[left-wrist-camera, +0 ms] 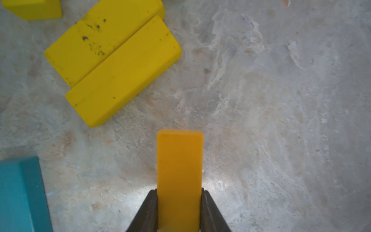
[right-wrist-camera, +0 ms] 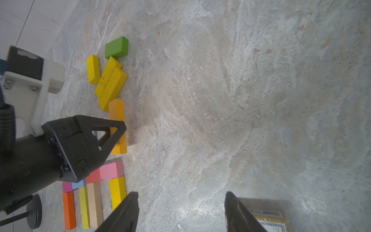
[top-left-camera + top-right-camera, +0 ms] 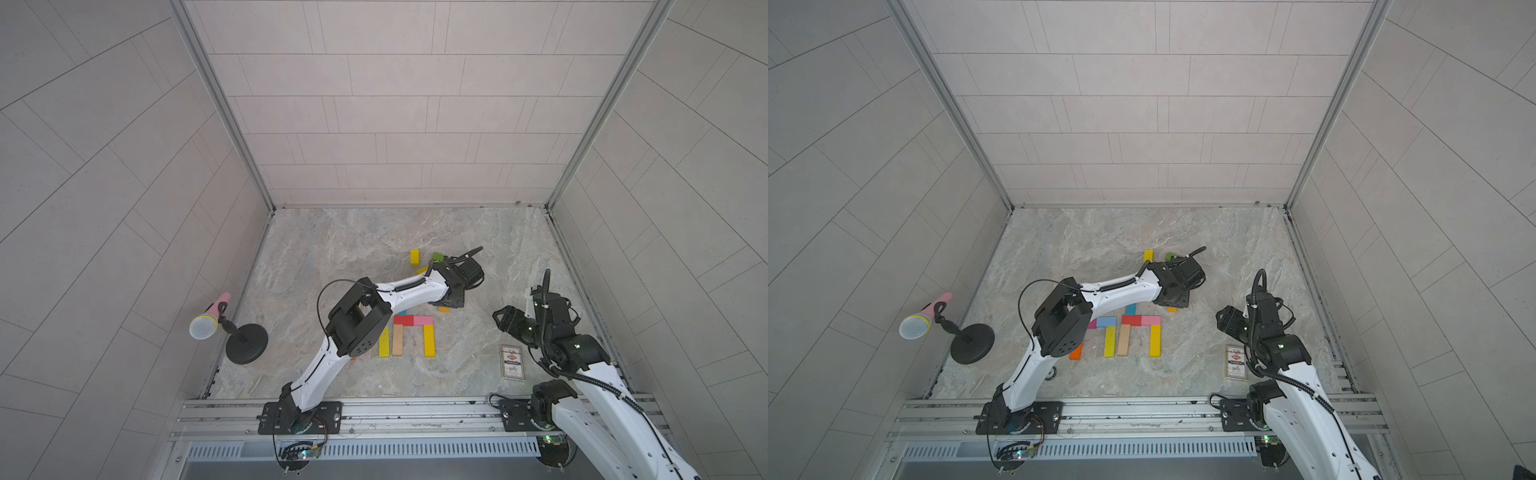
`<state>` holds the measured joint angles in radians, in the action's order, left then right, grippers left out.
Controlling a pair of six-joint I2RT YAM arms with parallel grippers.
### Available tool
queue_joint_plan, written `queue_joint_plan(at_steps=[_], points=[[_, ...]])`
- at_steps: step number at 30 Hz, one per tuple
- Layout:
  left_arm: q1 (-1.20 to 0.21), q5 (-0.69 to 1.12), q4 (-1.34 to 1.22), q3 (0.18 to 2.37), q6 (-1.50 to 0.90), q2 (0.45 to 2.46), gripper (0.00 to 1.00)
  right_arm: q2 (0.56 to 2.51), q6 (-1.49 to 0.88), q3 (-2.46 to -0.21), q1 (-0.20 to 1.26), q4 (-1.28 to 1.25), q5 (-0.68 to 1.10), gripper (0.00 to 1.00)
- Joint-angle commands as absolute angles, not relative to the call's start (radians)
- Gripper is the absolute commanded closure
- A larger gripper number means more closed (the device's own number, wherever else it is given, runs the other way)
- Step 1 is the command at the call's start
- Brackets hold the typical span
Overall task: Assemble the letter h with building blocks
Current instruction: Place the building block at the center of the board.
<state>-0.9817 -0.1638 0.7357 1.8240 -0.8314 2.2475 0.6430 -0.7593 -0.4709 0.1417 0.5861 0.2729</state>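
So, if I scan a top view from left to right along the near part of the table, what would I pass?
Microphone → its round black base → orange block → yellow block → plain wood block → another yellow block → printed card box. The arms overlap these, so I left them out.

An amber block (image 1: 179, 176), yellow blocks (image 1: 124, 68), a teal block (image 1: 20, 192); the tabletop (image 1: 281, 100) is marbled grey and beige.
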Motion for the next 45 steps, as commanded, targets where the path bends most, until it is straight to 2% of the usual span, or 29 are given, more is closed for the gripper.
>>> queue_joint_plan(at_steps=[1, 25, 27, 31, 35, 40, 45], points=[[-0.988, -0.22, 0.748, 1.809, -0.902, 2.225, 0.97, 0.628, -0.753, -0.463, 0.136, 0.578, 0.276, 0.3], [-1.018, -0.257, 0.762, 1.844, -0.933, 2.322, 0.96, 0.614, -0.736, -0.437, 0.093, 0.58, 0.323, 0.3], [-1.018, -0.253, 0.758, 1.844, -0.933, 2.327, 0.9, 0.614, -0.736, -0.437, 0.089, 0.58, 0.327, 0.3], [-1.019, -0.255, 0.747, 1.841, -0.932, 2.32, 0.65, 0.614, -0.736, -0.436, 0.086, 0.58, 0.336, 0.3], [-1.02, -0.257, 0.74, 1.847, -0.923, 2.31, 0.47, 0.614, -0.735, -0.437, 0.083, 0.58, 0.341, 0.29], [-1.014, -0.27, 0.73, 1.876, -0.897, 2.278, 0.38, 0.608, -0.732, -0.437, 0.081, 0.59, 0.341, 0.26], [-1.008, -0.28, 0.645, 1.889, -0.832, 2.119, 0.34, 0.605, -0.717, -0.443, 0.081, 0.594, 0.353, 0.23]])
